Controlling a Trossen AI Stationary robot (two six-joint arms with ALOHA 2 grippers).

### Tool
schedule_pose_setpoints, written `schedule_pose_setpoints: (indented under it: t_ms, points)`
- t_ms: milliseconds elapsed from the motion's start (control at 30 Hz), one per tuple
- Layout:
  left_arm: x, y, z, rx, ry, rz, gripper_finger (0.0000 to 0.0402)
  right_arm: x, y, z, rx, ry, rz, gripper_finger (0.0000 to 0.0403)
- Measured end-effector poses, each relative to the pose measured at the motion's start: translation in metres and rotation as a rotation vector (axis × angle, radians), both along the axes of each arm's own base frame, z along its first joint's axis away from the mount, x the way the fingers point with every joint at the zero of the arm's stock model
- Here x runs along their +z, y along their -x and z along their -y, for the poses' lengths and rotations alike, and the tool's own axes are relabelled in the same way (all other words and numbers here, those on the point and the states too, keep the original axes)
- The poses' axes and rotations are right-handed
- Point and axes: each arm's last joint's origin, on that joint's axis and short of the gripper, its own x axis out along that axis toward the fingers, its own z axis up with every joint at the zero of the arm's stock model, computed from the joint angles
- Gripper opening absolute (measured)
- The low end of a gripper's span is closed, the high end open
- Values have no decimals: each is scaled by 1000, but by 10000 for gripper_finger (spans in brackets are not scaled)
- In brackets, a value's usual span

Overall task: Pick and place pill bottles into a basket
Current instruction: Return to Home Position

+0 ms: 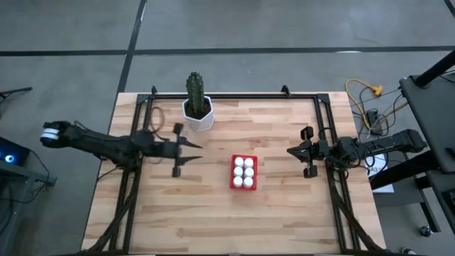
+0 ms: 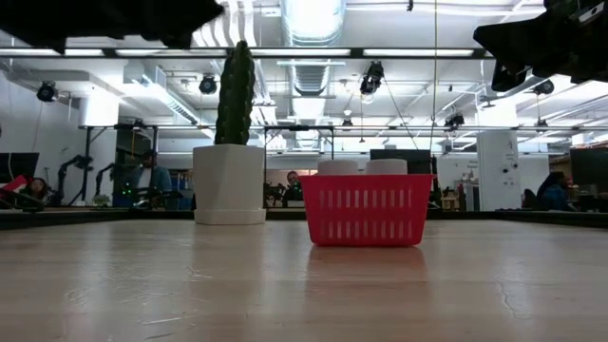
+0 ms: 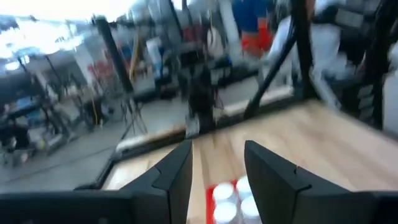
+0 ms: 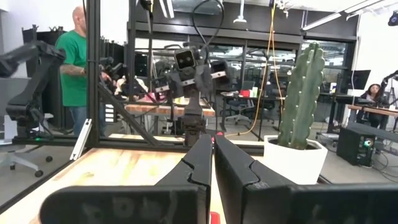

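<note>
The red basket (image 1: 233, 173) stands on the wooden table right of centre and also shows in the low view (image 2: 366, 211). Several white pill bottles (image 1: 239, 171) stand upright inside it in two rows, and their caps (image 2: 337, 167) rise above the rim. My left gripper (image 1: 195, 151) hovers left of the basket and points level toward it. Its fingers (image 3: 180, 171) stand close together with nothing between them; the basket (image 3: 207, 190) and bottles (image 3: 224, 194) show beyond. My right gripper (image 1: 290, 151) waits shut (image 4: 213, 140) at the table's right side, clear of the basket.
A cactus in a white pot (image 1: 197, 114) stands at the table's far side, left of centre, close to my left gripper. Black frame rails (image 1: 234, 96) run along the table's far, left and right sides. A person in a green shirt (image 4: 73, 74) stands in the room beyond.
</note>
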Motion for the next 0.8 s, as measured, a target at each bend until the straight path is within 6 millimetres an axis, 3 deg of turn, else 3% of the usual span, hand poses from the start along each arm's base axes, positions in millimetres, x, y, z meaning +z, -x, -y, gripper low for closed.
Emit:
schedule_pose_setpoints:
  t_ms: [333, 800]
  points:
    - [-10, 56, -4, -35, 37, 433, 129, 0, 0, 0, 0, -4, -2, 9]
    - [-11, 84, -6, -66, 9, 387, 129, -2, -1, 0, -1, 8, -24, 9]
